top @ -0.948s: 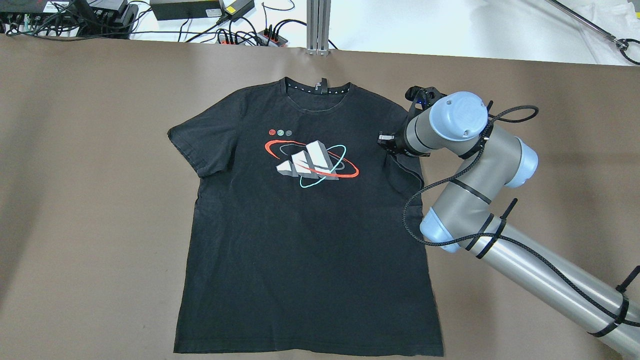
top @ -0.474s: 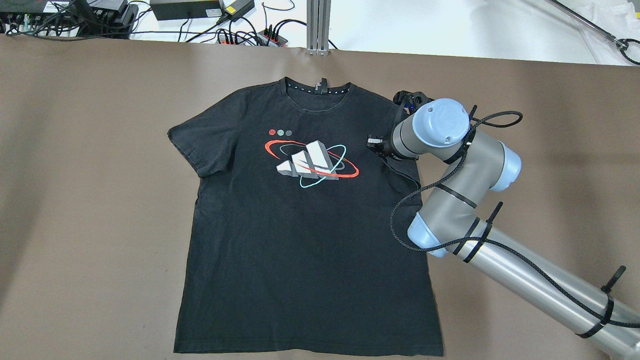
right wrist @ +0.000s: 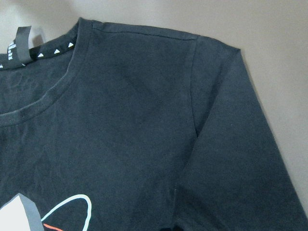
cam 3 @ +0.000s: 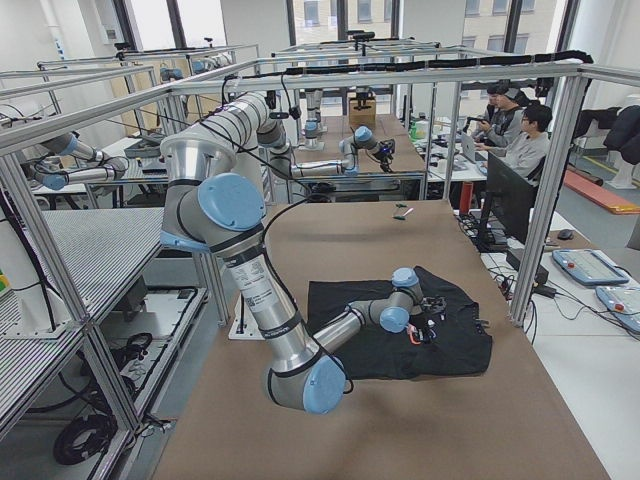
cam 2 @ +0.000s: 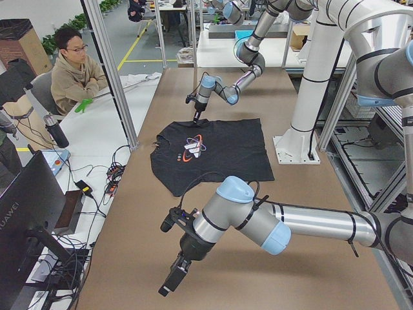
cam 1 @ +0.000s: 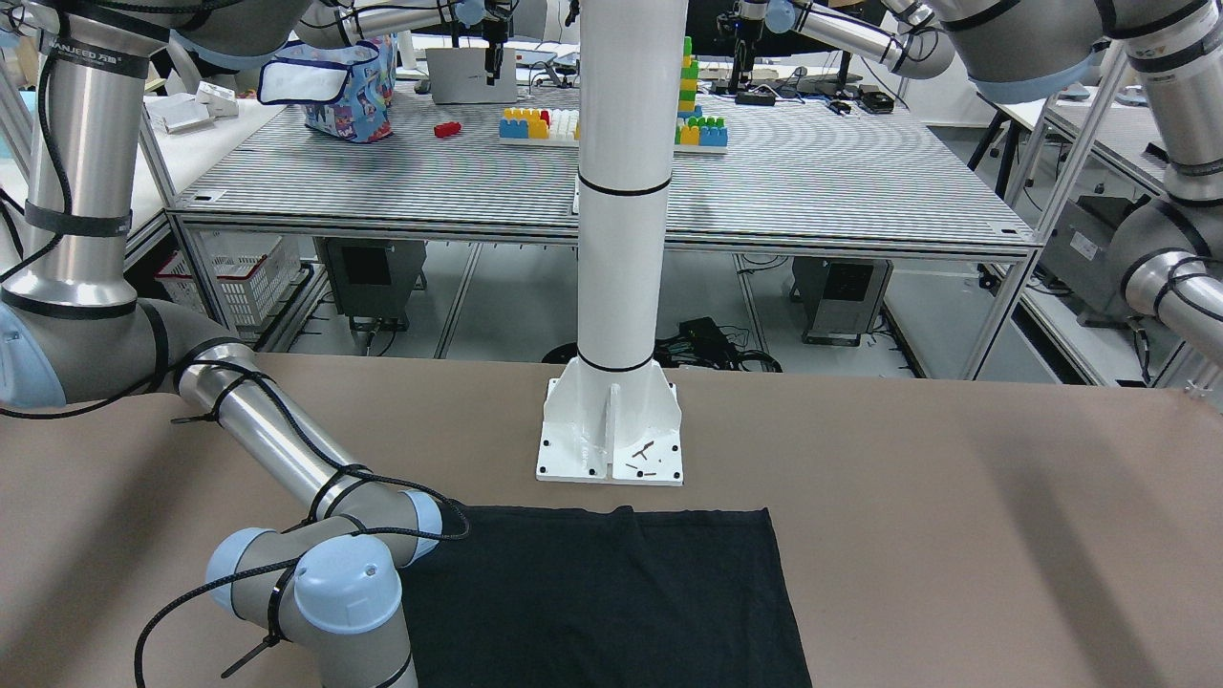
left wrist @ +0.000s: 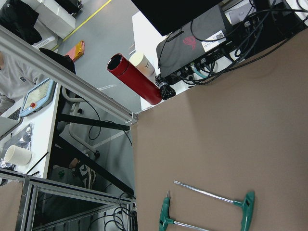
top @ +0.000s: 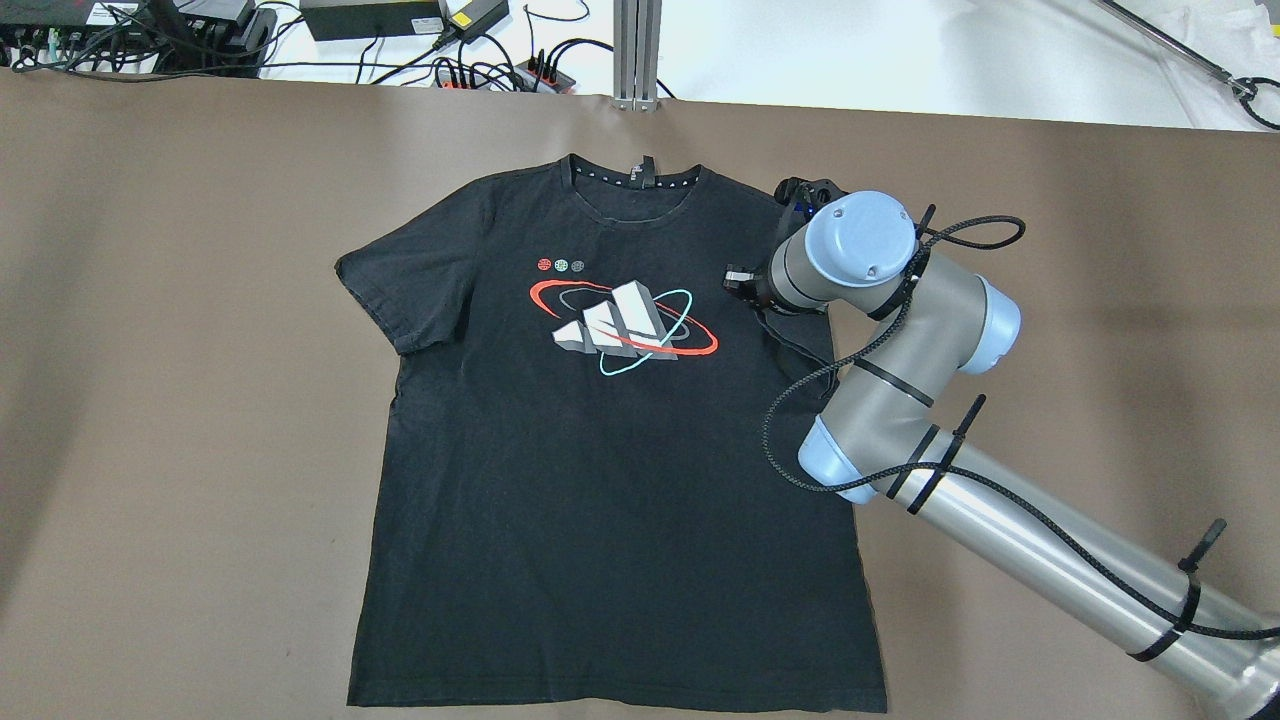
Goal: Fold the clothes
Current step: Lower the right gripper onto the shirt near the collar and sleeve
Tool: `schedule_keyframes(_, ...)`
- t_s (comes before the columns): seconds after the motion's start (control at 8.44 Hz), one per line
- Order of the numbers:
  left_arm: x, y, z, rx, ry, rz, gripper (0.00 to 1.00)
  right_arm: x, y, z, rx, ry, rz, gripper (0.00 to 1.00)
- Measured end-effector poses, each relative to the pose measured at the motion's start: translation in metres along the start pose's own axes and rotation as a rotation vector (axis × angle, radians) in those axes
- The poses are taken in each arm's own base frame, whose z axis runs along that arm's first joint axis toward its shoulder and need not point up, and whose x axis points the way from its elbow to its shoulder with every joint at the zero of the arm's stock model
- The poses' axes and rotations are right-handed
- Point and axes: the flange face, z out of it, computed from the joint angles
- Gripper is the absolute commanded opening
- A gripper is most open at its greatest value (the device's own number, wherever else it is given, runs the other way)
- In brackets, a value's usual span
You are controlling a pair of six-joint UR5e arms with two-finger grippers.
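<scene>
The clothes are one black T-shirt (top: pixel 610 450) with a red, teal and white print, lying flat and face up on the brown table, collar at the far side. In the front-facing view only its plain lower half (cam 1: pixel 611 602) shows. My right arm (top: pixel 860 250) hangs over the shirt's left shoulder and sleeve; the right wrist view looks straight down on that shoulder seam (right wrist: pixel 192 96) and shows no fingers. My right gripper (cam 2: pixel 195 117) points down just above the shirt; it is shut. My left gripper (cam 2: pixel 168 287) hangs high over bare table far from the shirt, state unclear.
A white pillar base (cam 1: pixel 611 435) stands on the table just behind the shirt's hem. Two green-handled T-tools (left wrist: pixel 207 211) lie on the table under the left wrist. Cables and power strips (top: pixel 500 70) line the far edge, and a person (cam 2: pixel 74 64) sits beyond it.
The right arm has slid left, a little further in over the shirt's left shoulder. The shirt has not moved.
</scene>
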Motion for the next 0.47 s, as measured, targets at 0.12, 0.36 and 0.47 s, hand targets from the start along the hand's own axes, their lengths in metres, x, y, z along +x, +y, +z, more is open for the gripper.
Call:
schedule_keyframes(0.12,0.0,0.0,0.0,0.0,0.0,0.0,1.0,-0.003,-0.003,0.002,0.013,0.005,0.0,0.95)
schedule_keyframes(0.36,0.009,-0.001,0.004,-0.007,0.027,0.008,1.0,-0.004,-0.003,0.005,0.025,0.01,-0.003,0.95)
schedule_keyframes(0.47,0.022,-0.004,0.006,-0.011,0.075,0.0,0.99,-0.005,-0.002,0.004,0.027,0.007,-0.005,0.95)
